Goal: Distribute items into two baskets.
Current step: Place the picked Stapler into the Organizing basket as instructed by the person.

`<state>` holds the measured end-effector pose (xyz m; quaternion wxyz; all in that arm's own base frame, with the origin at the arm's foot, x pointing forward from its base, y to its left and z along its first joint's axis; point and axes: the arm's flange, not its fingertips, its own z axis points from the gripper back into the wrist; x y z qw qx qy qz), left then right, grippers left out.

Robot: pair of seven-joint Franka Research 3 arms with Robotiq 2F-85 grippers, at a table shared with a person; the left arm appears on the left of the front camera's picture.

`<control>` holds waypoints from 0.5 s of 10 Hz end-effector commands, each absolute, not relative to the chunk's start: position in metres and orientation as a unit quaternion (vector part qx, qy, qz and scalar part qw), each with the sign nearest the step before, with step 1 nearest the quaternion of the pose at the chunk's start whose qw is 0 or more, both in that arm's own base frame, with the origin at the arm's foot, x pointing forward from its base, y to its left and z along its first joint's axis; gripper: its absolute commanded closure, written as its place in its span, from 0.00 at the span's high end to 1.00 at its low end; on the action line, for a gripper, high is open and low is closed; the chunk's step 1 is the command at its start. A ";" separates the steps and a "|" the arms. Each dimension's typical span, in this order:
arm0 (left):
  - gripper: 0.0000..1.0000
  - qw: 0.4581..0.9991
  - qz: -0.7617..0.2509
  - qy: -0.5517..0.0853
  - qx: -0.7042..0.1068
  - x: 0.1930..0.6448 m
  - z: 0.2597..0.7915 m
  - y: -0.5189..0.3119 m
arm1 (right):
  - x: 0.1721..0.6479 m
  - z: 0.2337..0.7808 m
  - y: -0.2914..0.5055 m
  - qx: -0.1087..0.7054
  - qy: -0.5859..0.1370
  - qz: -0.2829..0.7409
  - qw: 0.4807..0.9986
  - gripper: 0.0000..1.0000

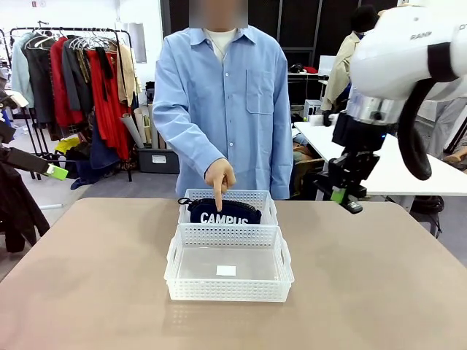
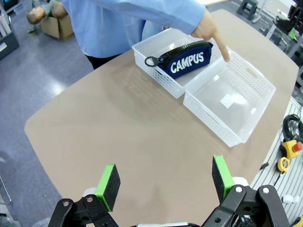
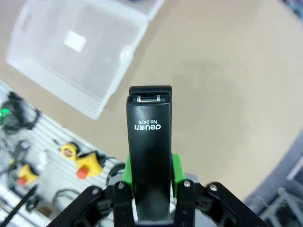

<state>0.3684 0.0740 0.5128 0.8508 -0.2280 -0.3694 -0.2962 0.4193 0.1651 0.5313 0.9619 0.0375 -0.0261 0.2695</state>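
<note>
Stapler [image 3: 149, 156] clamped in right jaws; left jaws spread wide, empty, above table [image 2: 142, 142].

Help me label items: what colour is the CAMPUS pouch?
Navy blue pouch, white lettering; clearest in left wrist view.

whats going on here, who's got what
The right claw is shut on a black stapler, held in the air off to the side of two white baskets. The far basket already holds the CAMPUS pouch, and a person's hand points a finger down over it. The near basket has no item in it yet. The left claw hangs open above the table.
</note>
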 end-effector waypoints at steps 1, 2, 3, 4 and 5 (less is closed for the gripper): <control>1.00 0.851 -0.294 -0.368 -0.232 0.368 0.515 0.074 | 0.424 0.526 0.185 0.015 -0.034 0.343 0.939 0.00; 1.00 0.851 -0.294 -0.368 -0.232 0.368 0.515 0.074 | 0.423 0.521 0.200 0.009 -0.036 0.365 0.930 0.00; 1.00 0.851 -0.294 -0.368 -0.232 0.368 0.515 0.074 | 0.422 0.517 0.216 -0.005 -0.032 0.378 0.925 0.00; 1.00 0.851 -0.294 -0.368 -0.232 0.368 0.515 0.074 | 0.422 0.512 0.234 -0.019 -0.029 0.397 0.917 0.00; 1.00 0.851 -0.294 -0.368 -0.232 0.368 0.515 0.074 | 0.422 0.508 0.249 -0.027 -0.028 0.413 0.910 0.00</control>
